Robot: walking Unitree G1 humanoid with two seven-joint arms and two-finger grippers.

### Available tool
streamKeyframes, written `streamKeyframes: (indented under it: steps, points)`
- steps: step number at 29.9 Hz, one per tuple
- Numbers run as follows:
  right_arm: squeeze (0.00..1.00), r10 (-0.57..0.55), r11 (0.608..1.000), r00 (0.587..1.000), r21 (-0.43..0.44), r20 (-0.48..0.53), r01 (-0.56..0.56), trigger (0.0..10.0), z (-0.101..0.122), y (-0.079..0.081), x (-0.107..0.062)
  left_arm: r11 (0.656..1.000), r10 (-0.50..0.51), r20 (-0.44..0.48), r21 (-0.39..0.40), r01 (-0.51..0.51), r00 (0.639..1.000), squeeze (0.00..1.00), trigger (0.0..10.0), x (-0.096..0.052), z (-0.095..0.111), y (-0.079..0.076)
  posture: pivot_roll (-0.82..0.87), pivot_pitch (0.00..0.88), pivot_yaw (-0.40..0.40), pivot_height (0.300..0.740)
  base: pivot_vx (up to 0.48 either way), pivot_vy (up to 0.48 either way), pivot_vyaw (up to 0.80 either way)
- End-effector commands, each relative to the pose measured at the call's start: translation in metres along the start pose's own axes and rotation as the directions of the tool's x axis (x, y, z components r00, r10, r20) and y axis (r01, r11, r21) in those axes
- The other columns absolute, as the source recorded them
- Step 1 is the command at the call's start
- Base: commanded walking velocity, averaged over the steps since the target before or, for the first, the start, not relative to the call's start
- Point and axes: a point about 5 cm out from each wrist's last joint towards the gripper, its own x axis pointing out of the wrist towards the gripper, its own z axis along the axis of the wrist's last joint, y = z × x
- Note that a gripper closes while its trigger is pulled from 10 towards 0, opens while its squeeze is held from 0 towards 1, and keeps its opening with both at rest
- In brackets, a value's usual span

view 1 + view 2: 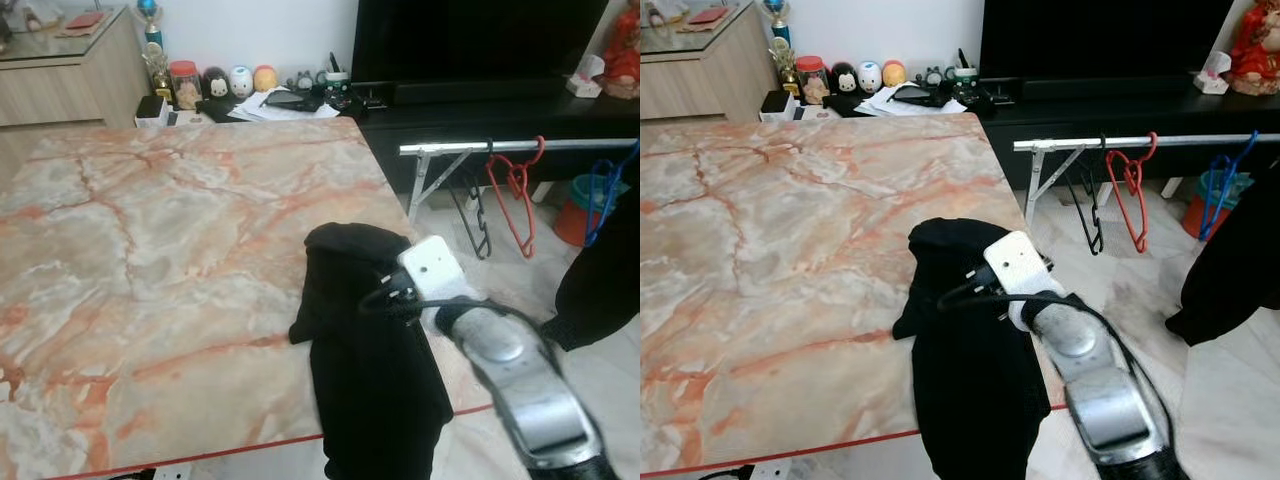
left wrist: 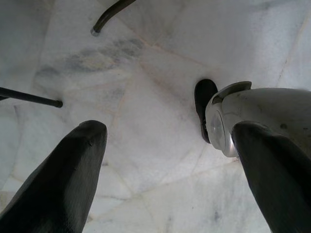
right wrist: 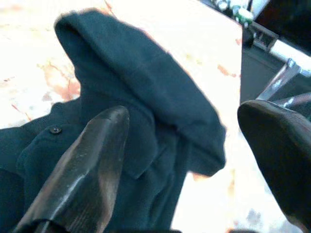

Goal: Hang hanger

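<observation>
Right gripper (image 3: pixel 180 160), jaws apart, hovers over the dark shirt (image 1: pixel 365 350) at the table (image 1: pixel 150 230) edge; soft, limp, light, best pinched at its bunched collar

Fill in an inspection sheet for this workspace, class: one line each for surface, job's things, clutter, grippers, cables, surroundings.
Surface: marble table, mostly bare.
Job's things: black garment draped over the table's edge; red hanger and black hanger on the rail.
Clutter: jars and toys beyond the table.
Grippers: right gripper open above the garment; left gripper open, over the floor.
Cables: black cable at the right wrist.
Surroundings: TV, tiled floor.
</observation>
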Motion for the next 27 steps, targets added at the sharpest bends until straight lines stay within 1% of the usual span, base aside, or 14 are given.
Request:
streamKeyframes:
  steps: [1,2,3,4,6,7,9,11,12,14,16,17,22,27]
  points:
    - [0.98,0.024,1.0,0.999,-0.009,0.04,-0.023,10.0,0.013,-0.001,-0.004,1.0,-0.013,-0.031,0.017,0.014,0.999,0.0,10.0,-0.001,-0.007,-0.002,0.03,0.0,-0.037,0.74,0.0,0.0,0.0]
    - [0.98,0.001,0.999,0.997,0.037,0.082,-0.004,10.0,0.017,-0.003,-0.004,1.0,-0.014,-0.032,0.019,0.014,0.999,0.0,10.0,-0.001,-0.008,-0.002,0.03,0.0,-0.037,0.74,0.0,0.0,0.0]
    - [0.0,-0.051,0.996,0.991,0.074,0.12,0.043,10.0,0.019,-0.006,-0.002,1.0,-0.015,-0.031,0.021,0.016,0.999,0.0,10.0,-0.001,-0.007,-0.002,0.03,0.0,-0.037,0.74,0.0,0.0,0.0]
    - [0.0,-0.051,0.996,0.991,0.074,0.12,0.043,10.0,0.019,-0.006,-0.002,1.0,-0.015,-0.031,0.021,0.016,0.999,0.0,10.0,-0.001,-0.007,-0.002,0.03,0.0,-0.037,0.74,0.0,0.0,0.0]
    - [0.0,-0.134,0.986,0.979,0.12,0.153,0.116,10.0,0.018,-0.011,0.001,1.0,-0.017,-0.027,0.026,0.017,0.999,0.0,10.0,-0.001,-0.006,-0.003,0.03,0.0,-0.037,0.74,0.0,0.0,0.0]
    - [0.0,-0.185,0.973,0.969,0.17,0.161,0.157,10.0,0.016,-0.013,0.003,0.999,-0.017,-0.027,0.029,0.018,0.999,0.0,10.0,-0.001,-0.006,-0.003,0.03,0.0,-0.039,0.74,0.0,0.0,0.0]
    - [0.0,-0.283,0.93,0.95,0.281,0.133,0.237,10.0,0.005,-0.017,0.008,0.999,-0.017,-0.025,0.031,0.017,1.0,0.0,10.0,-0.001,-0.006,-0.003,0.03,0.0,-0.039,0.74,0.0,0.0,0.0]
    - [0.0,-0.397,0.843,0.917,0.411,0.037,0.348,10.0,-0.019,-0.018,0.013,0.999,-0.013,-0.028,0.034,0.014,1.0,0.0,10.0,-0.001,-0.006,-0.003,0.04,0.0,-0.041,0.74,0.0,0.0,0.0]
    - [0.0,-0.414,0.829,0.91,0.421,0.022,0.367,10.0,-0.025,-0.016,0.014,0.999,-0.011,-0.032,0.038,0.013,0.999,0.0,10.0,-0.001,-0.006,-0.003,0.04,0.0,-0.041,0.74,0.0,0.0,0.0]
    - [0.0,-0.414,0.826,0.91,0.422,0.003,0.375,10.0,-0.038,-0.009,0.019,0.999,-0.006,-0.037,0.042,0.008,0.999,0.0,10.0,-0.001,-0.007,-0.002,0.05,0.0,-0.041,0.74,0.0,0.0,0.0]
    - [0.0,-0.415,0.823,0.91,0.424,-0.002,0.377,10.0,-0.04,-0.008,0.021,0.999,-0.003,-0.039,0.043,0.004,0.999,0.0,10.0,-0.001,-0.007,-0.002,0.05,0.0,-0.041,0.74,0.0,0.0,0.0]
    - [0.0,-0.431,0.807,0.902,0.449,0.001,0.385,10.0,-0.042,-0.009,0.023,0.999,0.002,-0.043,0.037,0.0,0.999,0.0,10.0,-0.001,-0.008,-0.001,0.06,0.0,-0.041,0.74,0.0,0.0,0.0]
    - [0.0,-0.451,0.801,0.891,0.467,0.059,0.375,10.0,-0.035,-0.011,0.029,1.0,0.002,-0.045,0.027,-0.001,0.999,0.0,10.0,-0.001,-0.01,0.0,0.05,0.0,-0.04,0.74,0.0,0.0,0.0]
    - [0.0,-0.453,0.802,0.889,0.467,0.071,0.371,10.0,-0.034,-0.009,0.033,1.0,0.001,-0.046,0.022,0.0,0.999,0.0,10.0,-0.002,-0.011,0.0,0.04,0.0,-0.034,0.74,0.0,0.0,0.0]
